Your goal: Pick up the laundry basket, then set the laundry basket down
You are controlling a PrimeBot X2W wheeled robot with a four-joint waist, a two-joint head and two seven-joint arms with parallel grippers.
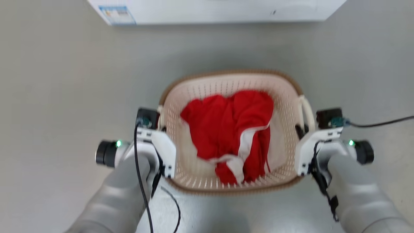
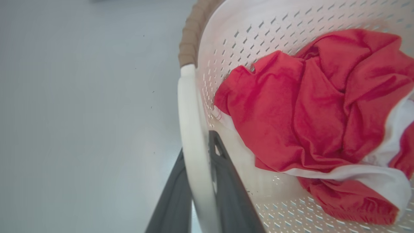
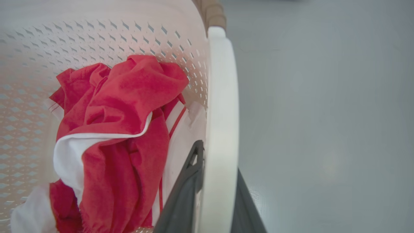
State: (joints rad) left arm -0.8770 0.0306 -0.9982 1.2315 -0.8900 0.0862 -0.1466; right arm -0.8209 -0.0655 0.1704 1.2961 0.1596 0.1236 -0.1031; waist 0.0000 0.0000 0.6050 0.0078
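Two handles of the laundry basket [image 1: 233, 75] gripped: left gripper [image 2: 196, 152] jaws pinch the left handle [image 2: 189, 113], right gripper [image 3: 218, 161] jaws the right handle [image 3: 223, 97]; red-and-white garment [image 1: 233, 129] inside.

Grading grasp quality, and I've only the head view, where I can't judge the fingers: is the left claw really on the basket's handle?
Observer: Yes. The left claw straddles the basket's left handle, with one finger on each side, pressed against it.
Operator: And the right one?
Observer: The same. The right claw has the right handle between its fingers, one inside the basket and one outside.
Operator: Any cloth pinched?
Observer: No. In both wrist views the red cloth lies beside the inner finger, and the handle alone sits between the fingers.
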